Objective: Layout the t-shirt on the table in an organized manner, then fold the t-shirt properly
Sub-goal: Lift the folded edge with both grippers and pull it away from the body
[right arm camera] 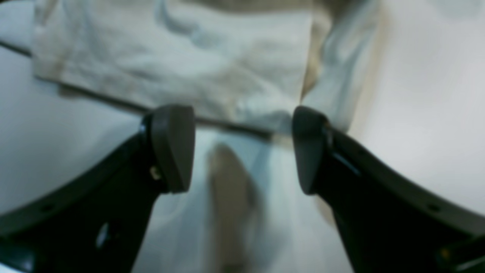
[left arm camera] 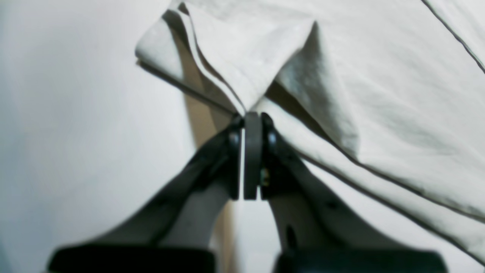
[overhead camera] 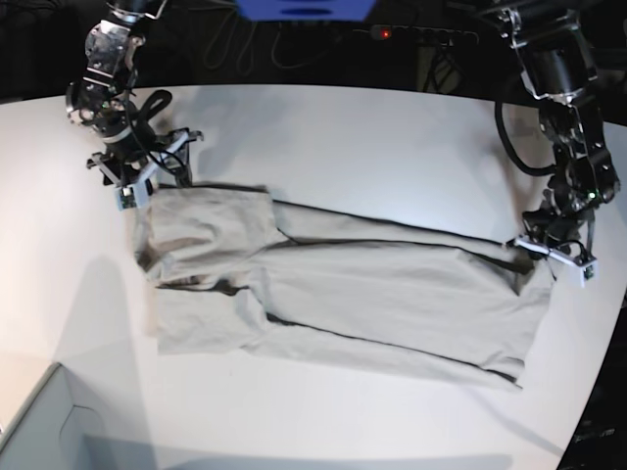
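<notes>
The light grey-beige t-shirt (overhead camera: 372,294) lies lengthwise across the white table (overhead camera: 392,137), folded over itself in long bands. At its right end my left gripper (overhead camera: 551,250) is shut on a corner of it. In the left wrist view the cloth (left arm camera: 379,76) rises in a peaked fold to the closed left gripper (left arm camera: 252,115). At the shirt's left end my right gripper (overhead camera: 147,186) hovers by the upper corner. It stands open (right arm camera: 240,148), nothing between its fingers, with the shirt's edge (right arm camera: 189,68) just beyond the tips.
A pale grey box corner (overhead camera: 39,421) sits at the front left. Cables and a blue object (overhead camera: 304,8) lie beyond the table's far edge. The table's curved edge runs close behind my left gripper on the right.
</notes>
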Robot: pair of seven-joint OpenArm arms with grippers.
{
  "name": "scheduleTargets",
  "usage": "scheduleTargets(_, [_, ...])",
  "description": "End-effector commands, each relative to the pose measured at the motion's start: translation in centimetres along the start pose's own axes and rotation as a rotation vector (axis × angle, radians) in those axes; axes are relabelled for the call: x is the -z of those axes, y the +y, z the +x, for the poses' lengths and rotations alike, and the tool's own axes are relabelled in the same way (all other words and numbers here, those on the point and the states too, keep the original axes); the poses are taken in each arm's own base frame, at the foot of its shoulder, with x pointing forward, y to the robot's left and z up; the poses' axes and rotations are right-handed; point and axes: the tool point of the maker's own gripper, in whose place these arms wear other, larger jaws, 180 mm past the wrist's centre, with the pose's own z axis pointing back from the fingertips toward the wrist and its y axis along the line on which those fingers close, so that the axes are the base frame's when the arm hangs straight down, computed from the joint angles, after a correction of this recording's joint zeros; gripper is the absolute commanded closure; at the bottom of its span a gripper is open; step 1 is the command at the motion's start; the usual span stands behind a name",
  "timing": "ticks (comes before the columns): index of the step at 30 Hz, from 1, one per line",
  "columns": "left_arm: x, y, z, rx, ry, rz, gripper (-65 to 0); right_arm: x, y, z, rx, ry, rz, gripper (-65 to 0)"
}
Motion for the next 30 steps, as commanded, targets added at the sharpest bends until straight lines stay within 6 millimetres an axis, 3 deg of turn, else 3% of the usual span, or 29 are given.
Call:
scheduleTargets(1, [-0.3,0.1,2.2,0.01,-0.059,-0.004,-0.1,0.1,-0.6,1.7,0.004,-0.055,-0.012,-40.4])
scheduleTargets(16, [-0.4,0.3,1.6,0.012,-0.051,0.001,-0.1,0.2,-1.2,1.6,-0.007,-0.051,-0.012,-39.0])
scheduleTargets(25, [-0.4,0.4,1.6,0.015,-0.051,0.003,-0.1,0.7,-1.6,3.5,-0.01,-0.086,-0.017,-19.4])
scheduleTargets(30, [-0.4,0.4,1.6,0.015,-0.051,0.003,-0.1,1.0,-1.4,2.9,0.001,-0.071,-0.01,-6.7])
